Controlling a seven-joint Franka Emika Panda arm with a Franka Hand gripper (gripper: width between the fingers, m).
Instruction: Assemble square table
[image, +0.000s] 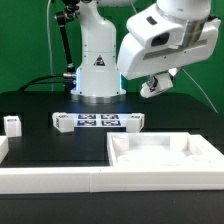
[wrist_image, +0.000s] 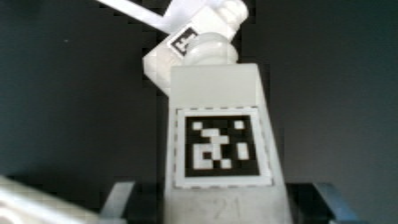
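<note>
Blk table (image: 50, 145), grn backdrop (image: 25, 40), leg (wrist_image: 215, 130) aloft

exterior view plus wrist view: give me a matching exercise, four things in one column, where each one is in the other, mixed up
Things:
1 tabletop
2 marker board
3 held leg
4 leftmost loose leg

Places:
a clamped in the gripper, up off the table
b on the table at the exterior view's far left
c lying flat at the exterior view's lower right
d on the table just in front of the robot base

Pairs: 1-c, 2-d, 3-a, 4-b
</note>
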